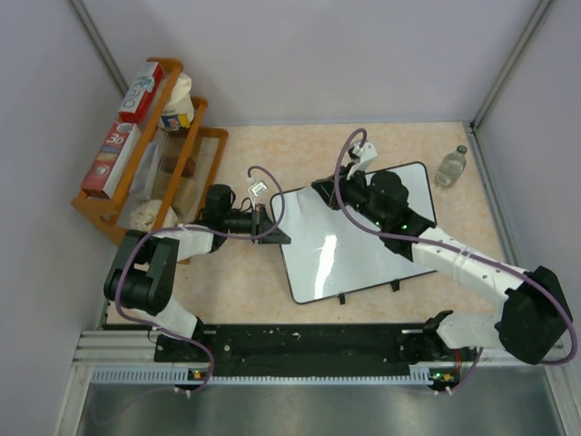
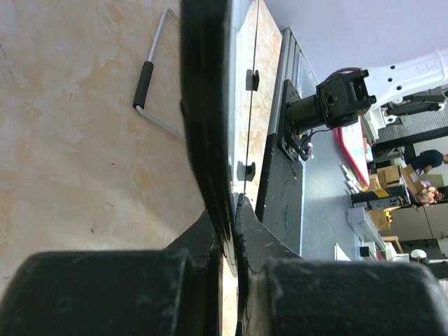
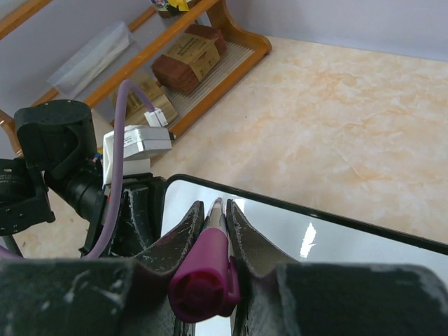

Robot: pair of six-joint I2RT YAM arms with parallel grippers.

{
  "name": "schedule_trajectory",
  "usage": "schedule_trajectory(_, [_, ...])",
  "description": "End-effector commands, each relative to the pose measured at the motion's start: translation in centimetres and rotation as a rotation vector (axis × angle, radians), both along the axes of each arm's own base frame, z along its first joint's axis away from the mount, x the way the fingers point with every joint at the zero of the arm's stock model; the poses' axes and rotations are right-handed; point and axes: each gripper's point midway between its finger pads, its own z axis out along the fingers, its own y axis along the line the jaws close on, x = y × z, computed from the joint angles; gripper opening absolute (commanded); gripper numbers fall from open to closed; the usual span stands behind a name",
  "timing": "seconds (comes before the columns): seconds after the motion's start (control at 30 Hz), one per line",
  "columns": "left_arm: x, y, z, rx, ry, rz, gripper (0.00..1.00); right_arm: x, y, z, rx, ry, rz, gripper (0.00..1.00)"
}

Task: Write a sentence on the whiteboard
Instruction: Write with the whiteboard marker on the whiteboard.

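Whiteboard (image 1: 354,241): propped up on the table (image 1: 245,282), skewed, small black feet along its near edge. Surface glossy, with a thin reddish stroke near the far left corner in the overhead view, though none shows in the corner patch seen from the right wrist. No other stroke of the sentence anywhere in sight.

Left gripper (image 1: 270,222): clamped on the left edge of the whiteboard, jaws pinched over the thin black frame, seen edge-on from the left wrist.

Right gripper (image 1: 331,193): over the far left corner of the whiteboard, jaws closed around a pink marker (image 3: 210,266), tip pointed nearly level at the white surface just inside the frame. Contact between tip and whiteboard: cannot tell.

Judged stage: the very start. Whiteboard steadied, marker in hand and brought to the starting corner, a first stroke made, most of the writing left to do.

Well off to the left of the whiteboard, a wooden rack (image 1: 154,154) with boxes. Just beyond its far right corner, a small clear bottle (image 1: 451,167).
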Motion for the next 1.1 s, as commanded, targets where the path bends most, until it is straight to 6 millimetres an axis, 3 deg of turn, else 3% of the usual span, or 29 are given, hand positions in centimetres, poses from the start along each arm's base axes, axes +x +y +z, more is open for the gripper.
schedule_trajectory(0.0, [0.1, 0.0, -2.7, 0.068, -0.139, 0.000, 0.00, 0.4, 1.1, 2.8, 0.045, -0.058, 0.015, 0.00])
schedule_trajectory(0.37, [0.2, 0.0, -2.7, 0.069, -0.140, 0.001, 0.00, 0.7, 1.2, 1.1, 0.022, -0.022, 0.006, 0.00])
schedule_trajectory(1.07, [0.2, 0.0, -2.7, 0.071, -0.141, 0.001, 0.00, 0.9, -1.2, -0.4, -0.006, 0.007, -0.106, 0.00])
